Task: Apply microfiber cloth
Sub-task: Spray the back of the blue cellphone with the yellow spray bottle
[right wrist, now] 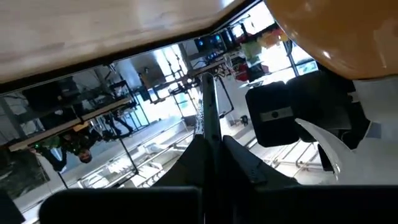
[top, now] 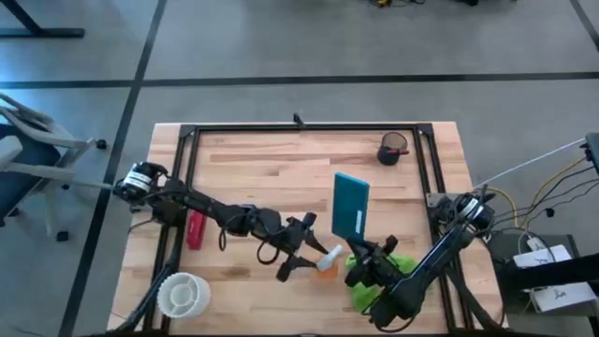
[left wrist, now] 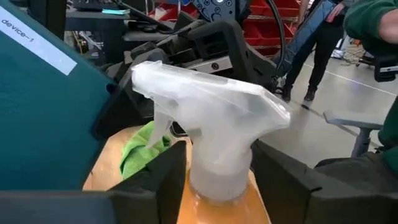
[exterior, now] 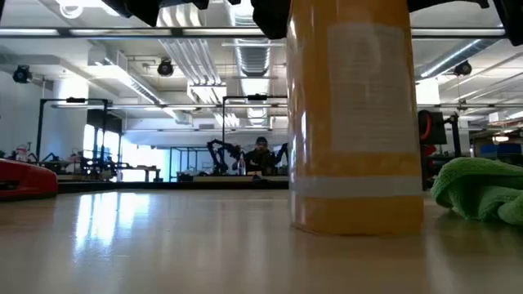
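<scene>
We find the microfiber cloth (top: pixel 374 281) bunched in loose folds near the front edge of the table (top: pixel 253 159), right of centre, just beside the orange spray bottle (top: pixel 325 265) and in front of the upright teal tablet (top: pixel 351 205). The right gripper (top: pixel 360 265) is the nearer one — it sits low right at the cloth, with the green fabric showing on both sides of that arm, so the reach is very short; its fingers are closed on the thin teal tablet, holding it up. The right arm runs in from the table's right side, stretched low toward the centre. The left gripper (top: pixel 301 251) straddles the bottle's neck, its fingers (left wrist: pixel 155 180) parted on either side of the white trigger head, not clearly squeezing — it looks occupied.
</scene>
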### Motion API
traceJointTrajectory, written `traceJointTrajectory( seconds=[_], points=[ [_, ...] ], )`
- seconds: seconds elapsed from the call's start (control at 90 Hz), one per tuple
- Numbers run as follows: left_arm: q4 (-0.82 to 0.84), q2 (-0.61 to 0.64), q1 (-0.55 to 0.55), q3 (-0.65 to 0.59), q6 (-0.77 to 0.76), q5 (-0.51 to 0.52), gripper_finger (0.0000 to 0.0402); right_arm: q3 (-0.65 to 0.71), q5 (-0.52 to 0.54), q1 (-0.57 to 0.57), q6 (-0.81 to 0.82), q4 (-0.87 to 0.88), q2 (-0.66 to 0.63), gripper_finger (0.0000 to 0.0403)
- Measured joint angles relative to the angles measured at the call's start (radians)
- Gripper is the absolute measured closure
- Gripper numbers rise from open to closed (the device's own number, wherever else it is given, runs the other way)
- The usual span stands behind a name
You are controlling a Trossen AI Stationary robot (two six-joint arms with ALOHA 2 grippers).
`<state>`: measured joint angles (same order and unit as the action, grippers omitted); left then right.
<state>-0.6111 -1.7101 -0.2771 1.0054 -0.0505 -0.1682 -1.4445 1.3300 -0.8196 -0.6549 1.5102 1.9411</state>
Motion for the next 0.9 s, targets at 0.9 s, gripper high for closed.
traceJointTrajectory(
  seconds=[0.9],
  points=[
    [0.064,0.005,-0.052,0.0,-0.026,0.038,0.012,0.021,-0.164,-0.028,0.207,-0.039,-0.001,0.0394]
  ],
)
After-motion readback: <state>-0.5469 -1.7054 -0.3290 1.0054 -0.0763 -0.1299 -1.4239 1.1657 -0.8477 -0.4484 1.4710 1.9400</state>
